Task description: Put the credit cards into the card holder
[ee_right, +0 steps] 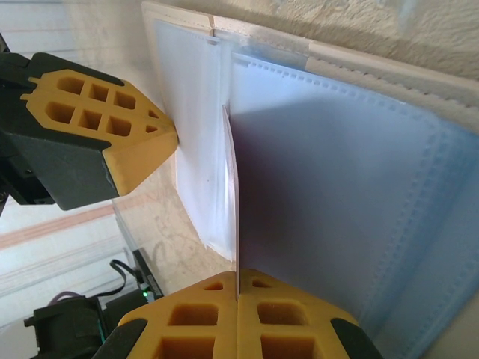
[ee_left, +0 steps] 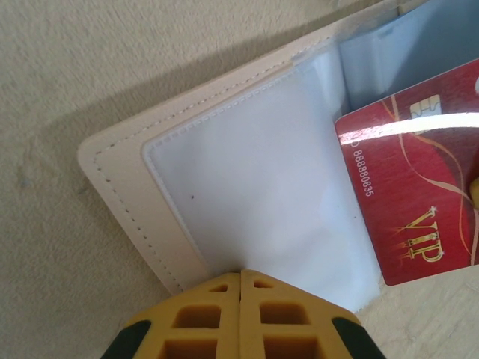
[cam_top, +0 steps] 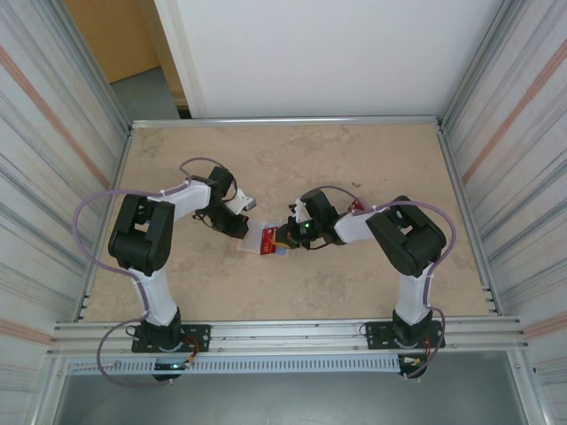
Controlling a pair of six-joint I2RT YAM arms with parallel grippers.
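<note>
The left gripper (ee_left: 239, 278) has its two yellow fingers pressed together, with only a thin seam between them. Their tips touch the near edge of the holder (ee_left: 127, 194), at the place where the clear pocket ends. I cannot tell if a little of the pocket sheet is caught in the seam or if the tips only press on it. The holder lies open and flat on the table (ee_left: 75, 75), straight ahead of these fingertips. Its beige stitched border runs away to the left of them, and the clear pocket spreads out in front of them.

To the right of the left gripper, past the clear pocket, is the red card (ee_left: 419, 209). It carries a gold "VIP" mark, a row of digits and a chip. It is held up at an angle over the pale blue pockets of the holder, and its long edge is just beside the clear pocket. From this view I cannot tell whether the card is already inside a pocket or only held above it.

The right gripper (ee_right: 237, 278) is clamped on this card. In the right wrist view the card is seen edge-on, as a thin sheet rising from the seam between the two closed fingers. The blue pockets are ahead and to the right of these fingers, and the clear pocket is ahead and to their left. The left gripper is further left, its tip against that pocket.

In the top view the two grippers face each other, with the open holder and the card between them.
</note>
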